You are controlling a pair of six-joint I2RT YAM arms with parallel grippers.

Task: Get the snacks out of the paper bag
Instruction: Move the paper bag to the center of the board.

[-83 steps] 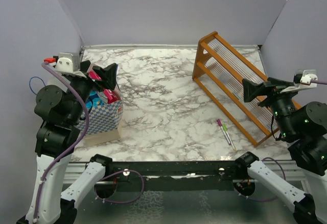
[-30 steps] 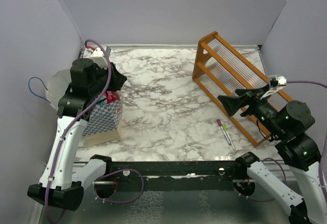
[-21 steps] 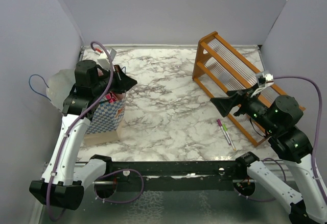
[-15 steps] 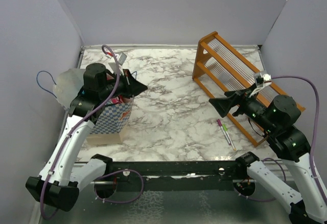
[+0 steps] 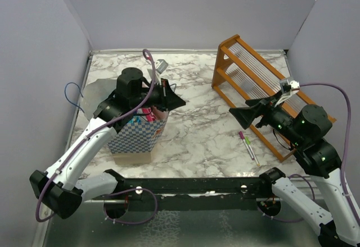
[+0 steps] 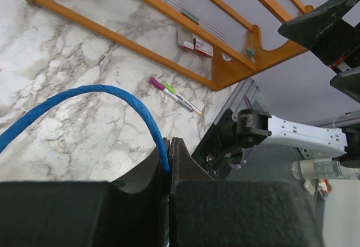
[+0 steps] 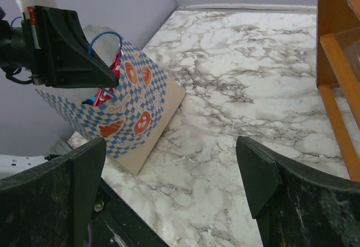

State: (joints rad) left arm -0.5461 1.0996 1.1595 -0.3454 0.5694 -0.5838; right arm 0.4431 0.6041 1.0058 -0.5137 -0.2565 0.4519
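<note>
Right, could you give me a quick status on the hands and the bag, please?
Left hand shut on blue handle of paper bag. Right hand open, empty, above table. Bag tilted, snacks inside. Nothing blocking.

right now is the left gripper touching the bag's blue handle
Touching. The left wrist view shows the left gripper closed on the blue handle, which runs straight into the seam between its fingers.
</note>
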